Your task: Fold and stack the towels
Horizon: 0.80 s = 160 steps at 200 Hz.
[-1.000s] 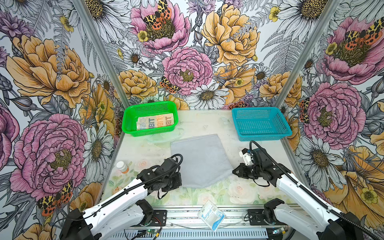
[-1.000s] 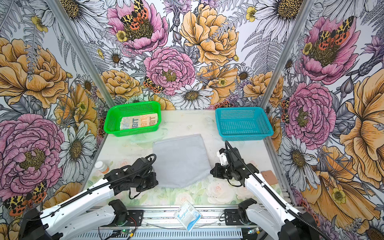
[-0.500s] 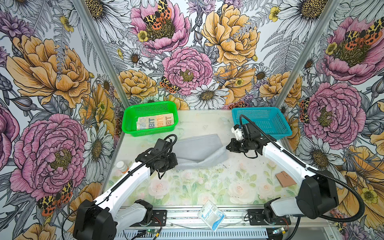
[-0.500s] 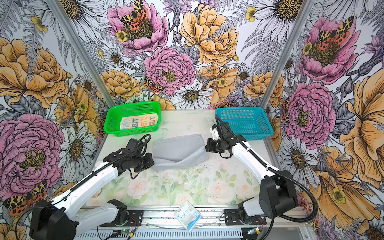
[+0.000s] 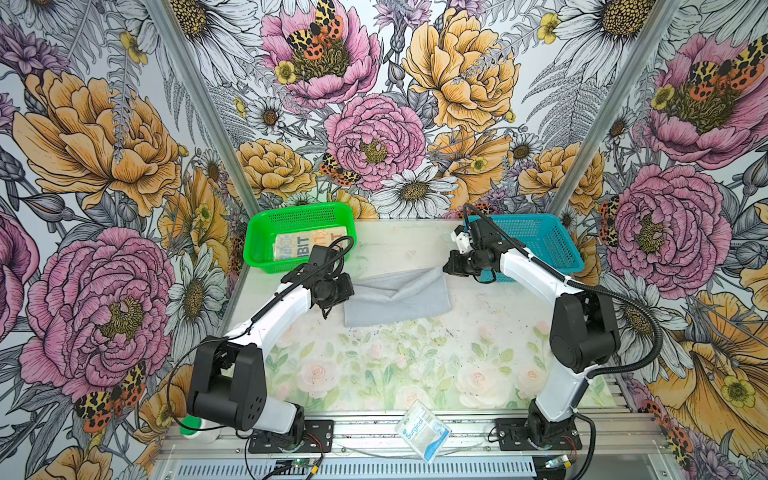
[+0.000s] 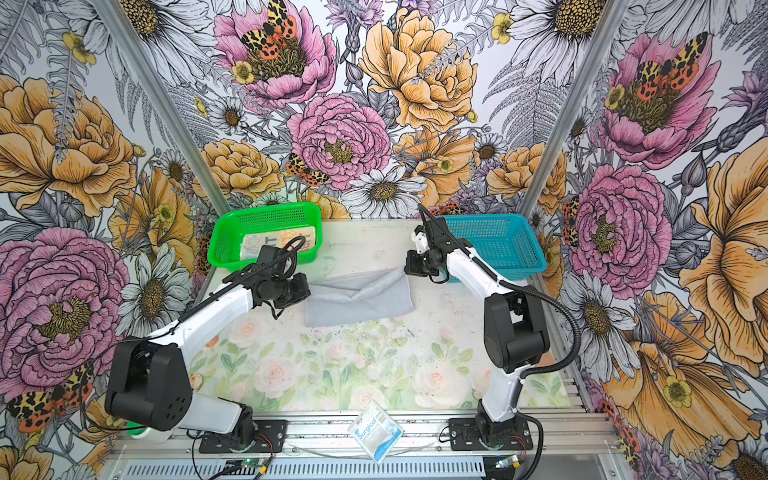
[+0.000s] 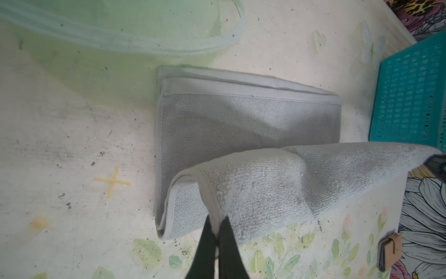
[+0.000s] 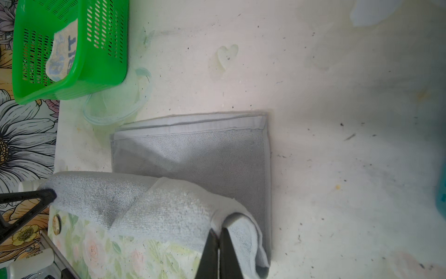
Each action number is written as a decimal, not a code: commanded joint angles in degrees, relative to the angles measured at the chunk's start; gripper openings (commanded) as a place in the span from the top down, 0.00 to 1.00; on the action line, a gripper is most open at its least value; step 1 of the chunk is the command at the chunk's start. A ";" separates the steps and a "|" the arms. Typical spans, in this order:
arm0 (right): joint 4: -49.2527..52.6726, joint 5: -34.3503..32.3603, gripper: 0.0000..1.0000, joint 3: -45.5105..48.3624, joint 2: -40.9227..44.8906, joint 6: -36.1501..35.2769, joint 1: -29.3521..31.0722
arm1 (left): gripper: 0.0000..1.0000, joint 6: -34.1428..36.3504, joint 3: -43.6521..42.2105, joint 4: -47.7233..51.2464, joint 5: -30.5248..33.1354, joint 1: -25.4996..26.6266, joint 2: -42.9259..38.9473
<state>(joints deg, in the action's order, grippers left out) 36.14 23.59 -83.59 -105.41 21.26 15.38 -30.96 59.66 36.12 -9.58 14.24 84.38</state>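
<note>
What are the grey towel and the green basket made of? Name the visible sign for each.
The grey towel looks like terry cloth, matte, with looped pile and a flat woven hem; the fibre cannot be told. The green basket seems moulded plastic, glossy, with slotted walls and a smooth rim.

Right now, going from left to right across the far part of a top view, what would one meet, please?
In order: green basket, left hand, grey towel, right hand, teal basket.
</note>
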 commanded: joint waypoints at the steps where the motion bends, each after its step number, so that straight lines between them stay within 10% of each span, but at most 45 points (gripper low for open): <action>1: -1.33 0.99 1.00 -3.92 -3.61 -1.72 -0.67 | 1.00 1.77 1.11 -2.27 0.08 -1.10 2.18; 77: -2.30 2.86 1.00 -9.45 -10.96 -2.34 -1.06 | 1.00 -0.05 -0.33 -6.97 0.67 -1.46 4.97; 160: -2.30 5.44 1.00 10.70 12.98 0.04 -0.13 | 1.00 -3.00 -8.71 0.03 -2.70 8.60 -11.31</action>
<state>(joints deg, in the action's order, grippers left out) 34.39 26.72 -78.41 -100.57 20.08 14.70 -31.97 53.54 32.34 -10.61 18.70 77.65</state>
